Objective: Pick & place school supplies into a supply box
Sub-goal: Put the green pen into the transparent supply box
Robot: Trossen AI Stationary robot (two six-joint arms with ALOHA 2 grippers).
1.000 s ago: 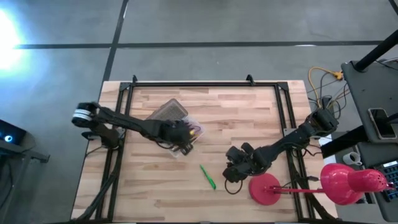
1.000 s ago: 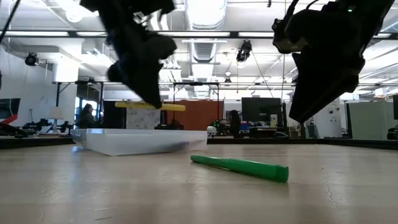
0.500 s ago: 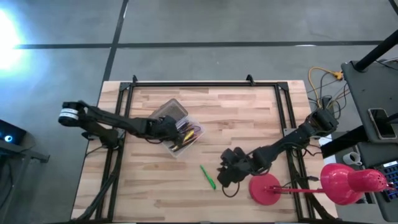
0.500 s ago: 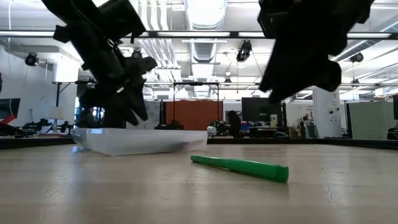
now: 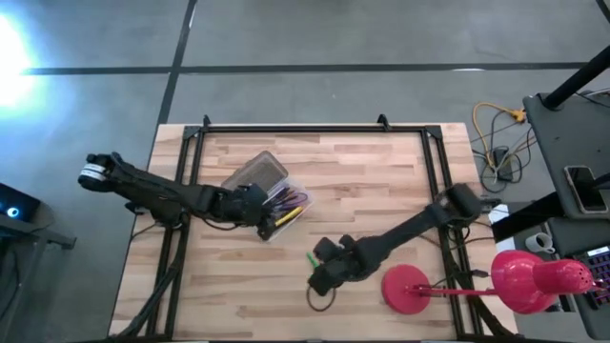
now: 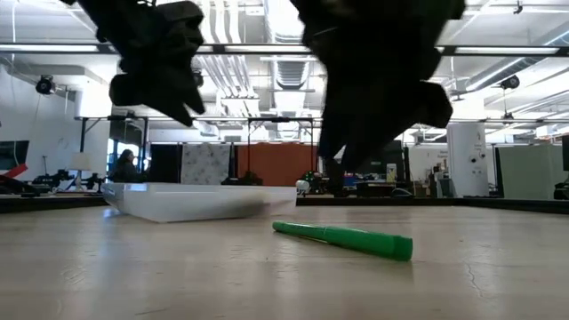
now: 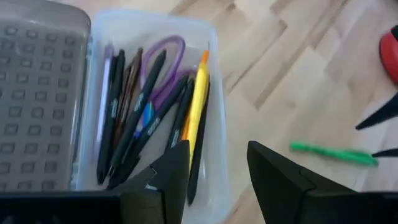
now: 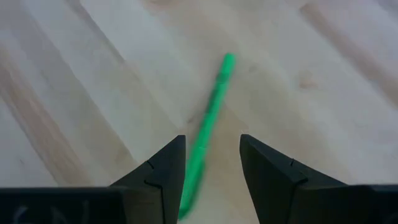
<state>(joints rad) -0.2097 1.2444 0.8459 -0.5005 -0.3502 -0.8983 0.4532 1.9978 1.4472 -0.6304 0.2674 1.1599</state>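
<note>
Last pickup: your right gripper [image 8: 210,163] hovers, jaws apart, straddling the green pen [image 8: 206,135]. Descend, then clamp. Left gripper [image 7: 217,163], jaws apart, backs away from the supply box [image 7: 210,37].

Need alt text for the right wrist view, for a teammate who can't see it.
The right gripper's open fingers straddle a green pen lying on the wooden table, the pen running between them and away from the camera.

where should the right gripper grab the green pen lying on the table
Grip the green pen around mid-barrel, coming straight down from above. It lies flat on the bare table with nothing touching it, so fingers can close across its thin width. The right gripper is open and lined up over it, one finger each side.
</note>
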